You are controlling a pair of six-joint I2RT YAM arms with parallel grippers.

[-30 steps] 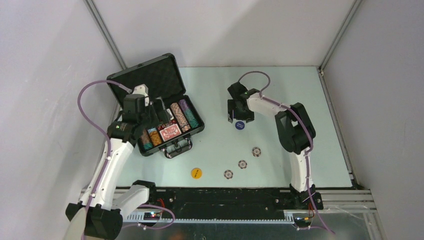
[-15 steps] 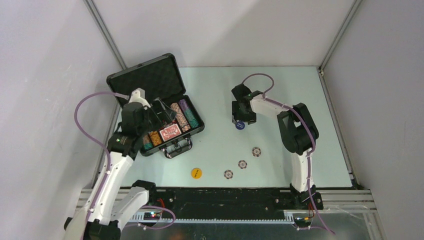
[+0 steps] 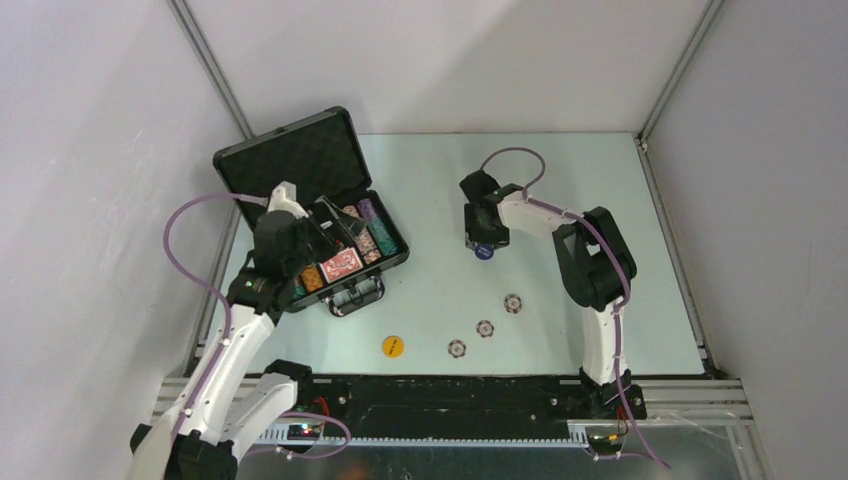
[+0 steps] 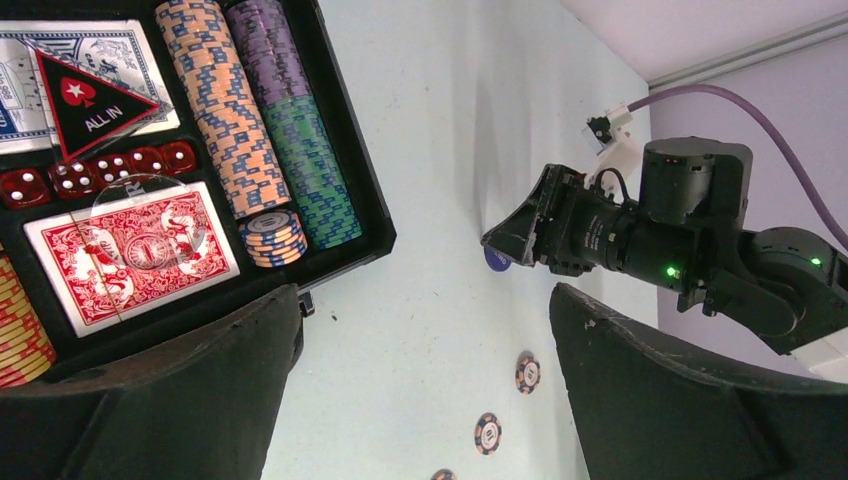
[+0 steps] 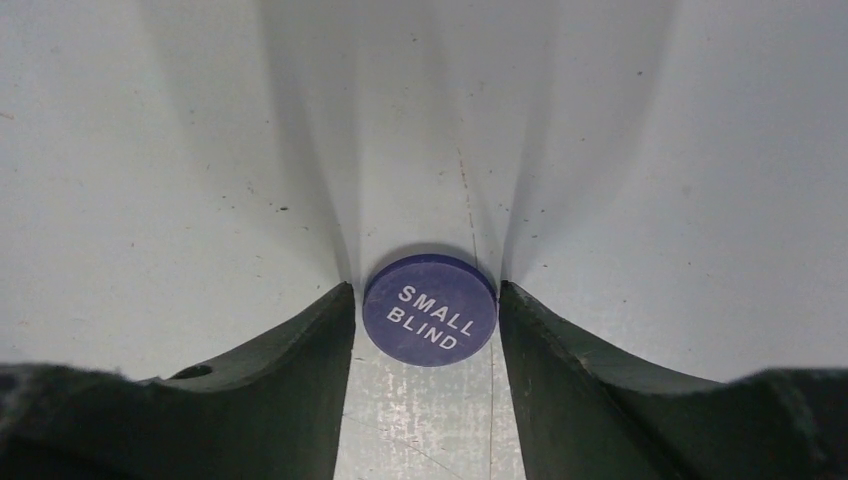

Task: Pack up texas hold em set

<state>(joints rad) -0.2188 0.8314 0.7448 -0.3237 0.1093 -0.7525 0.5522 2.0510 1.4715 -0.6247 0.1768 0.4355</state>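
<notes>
Two grippers are in view, and only one of them has a part between its fingers.

**Right gripper** [image 3: 483, 240]: it points down at the middle of the surface [image 3: 560, 200]. It is partly open and straddles the blue disc [image 5: 430, 310], which is marked "SMALL BLIND". One finger stands at the disc's rim, and the other is just beside the opposite rim. The disc lies flat on the surface and is not lifted.

**Left gripper** [image 4: 425, 300]: it is spread to full width and holds nothing. It hangs over the open tray of the briefcase [image 3: 300, 160].

**Briefcase**: it stands at the far left of the surface. The lid is raised toward the far side, and the handle faces near.

**Briefcase contents**, as seen from the left wrist view:
- An orange-and-blue row of chips [image 4: 225, 110] lies on its side.
- A purple-and-green row of chips [image 4: 290, 120] lies beside it, against the right wall.
- A short chip stack [image 4: 272, 237] sits at the end of the two rows.
- The red deck [image 4: 130, 255] lies in the near compartment.
- Red dice [image 4: 100, 175] lie in a line just beyond the red deck.
- The blue deck [image 4: 40, 50] lies beyond the dice and carries a black triangular "ALL IN" marker [image 4: 90, 100].

**Loose parts on the surface**:
- The yellow disc [image 3: 393, 346] lies near the front edge, well apart from the briefcase.
- Three striped chips [image 3: 485, 328] lie separately to its right, in a diagonal line running toward the far right.
- All of these lie nearer than the blue disc.
</notes>
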